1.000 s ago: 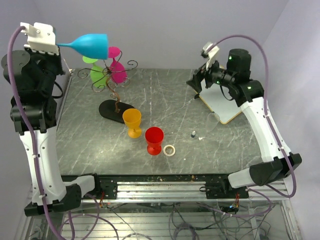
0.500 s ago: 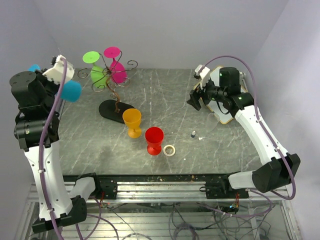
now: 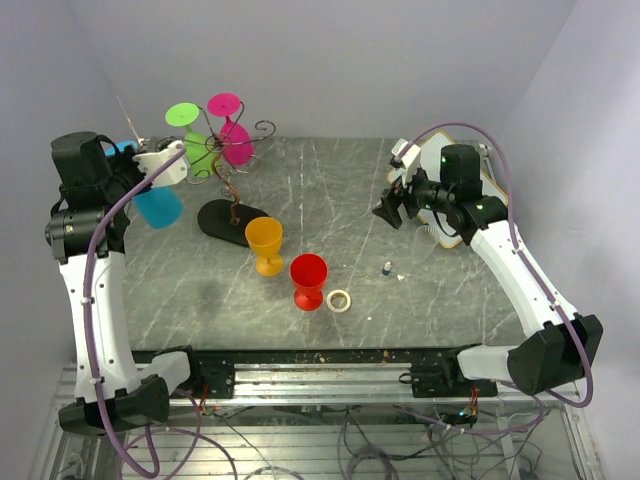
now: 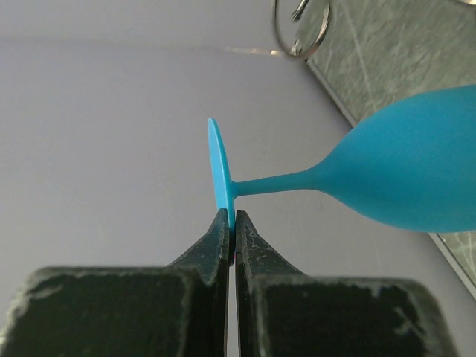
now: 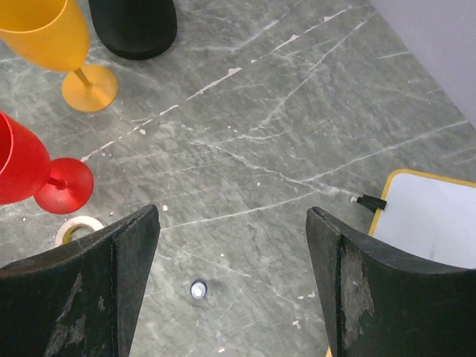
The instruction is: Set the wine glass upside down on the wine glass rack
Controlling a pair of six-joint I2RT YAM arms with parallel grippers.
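Observation:
A blue wine glass (image 3: 160, 206) (image 4: 416, 171) hangs in the air at the table's far left edge, bowl tilted downward. My left gripper (image 3: 135, 152) (image 4: 231, 217) is shut on the rim of its foot disc (image 4: 219, 171). To its right stands the wine glass rack (image 3: 232, 190), a dark wire tree on a black oval base (image 3: 228, 220) (image 5: 134, 26). One of its wire curls (image 4: 301, 30) shows in the left wrist view. A green glass (image 3: 198, 150) and a pink glass (image 3: 237, 145) hang upside down on it. My right gripper (image 3: 392, 212) (image 5: 232, 216) is open above bare table.
An orange glass (image 3: 264, 243) (image 5: 44, 30) and a red glass (image 3: 308, 280) (image 5: 22, 167) stand upright near the middle. A tape ring (image 3: 339, 299) (image 5: 78, 227) and a small cap (image 3: 386, 267) (image 5: 198, 289) lie nearby. A yellow-edged white board (image 3: 455, 215) (image 5: 431, 216) lies at the right.
My left arm has swung down and inward with the blue glass, turning its bowl from sideways to downward beside the rack. My right arm has shifted slightly toward the table's middle.

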